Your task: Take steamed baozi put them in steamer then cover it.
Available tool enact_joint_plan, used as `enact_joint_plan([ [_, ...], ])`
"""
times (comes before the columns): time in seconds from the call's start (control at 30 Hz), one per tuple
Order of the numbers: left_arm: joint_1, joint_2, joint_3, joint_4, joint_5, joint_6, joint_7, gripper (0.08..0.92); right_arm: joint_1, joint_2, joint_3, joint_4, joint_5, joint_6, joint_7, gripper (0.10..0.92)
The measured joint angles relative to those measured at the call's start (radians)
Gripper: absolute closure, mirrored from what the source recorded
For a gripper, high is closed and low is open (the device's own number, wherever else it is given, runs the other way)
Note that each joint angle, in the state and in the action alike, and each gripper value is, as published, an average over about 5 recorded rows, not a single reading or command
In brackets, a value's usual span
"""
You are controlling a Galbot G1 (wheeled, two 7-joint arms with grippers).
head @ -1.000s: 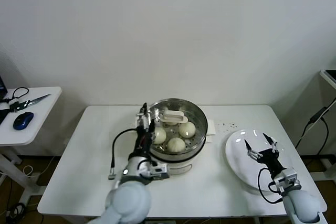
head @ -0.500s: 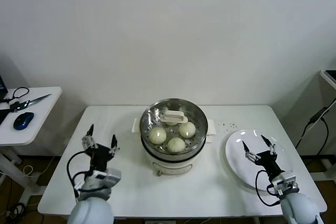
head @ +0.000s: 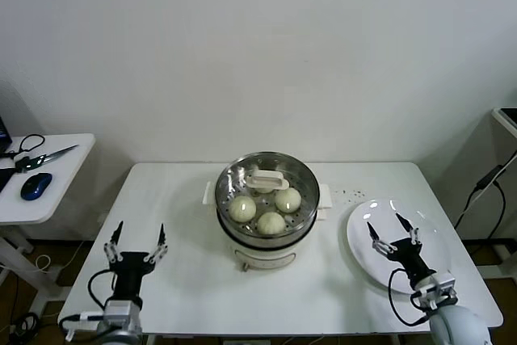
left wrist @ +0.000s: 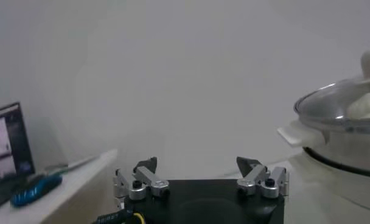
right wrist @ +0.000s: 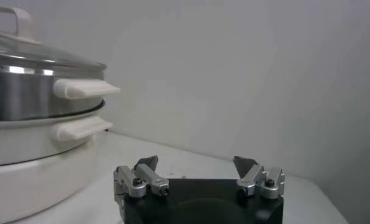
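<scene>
Left gripper (head: pixel 137 246) retreated (fingers wide), covered steamer (head: pixel 267 201) well apart, right gripper (head: pixel 392 235) wide.

Steamer (head: pixel 267 217) at table (head: pixel 186 191) ctr, buns (head: pixel 271 222) inside under lid (head: pixel 267 189). Plate (head: pixel 436 236) to its right. Side table (head: pixel 60 171) w/ mouse (head: pixel 35 186) far left.

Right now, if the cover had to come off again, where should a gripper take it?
By the white handle standing up at the centre of the glass cover, coming straight down from above with the jaws across its narrow width; the rim sits flush on the steamer.
</scene>
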Motion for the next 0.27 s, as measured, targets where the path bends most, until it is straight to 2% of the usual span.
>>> enact_joint_plan([
  [0.27, 0.038, -0.036, -0.047, 0.028, -0.069, -0.074, 0.052, 0.177, -0.005, 0.006, -0.003, 0.002, 0.013, 0.008, -0.002, 0.203],
])
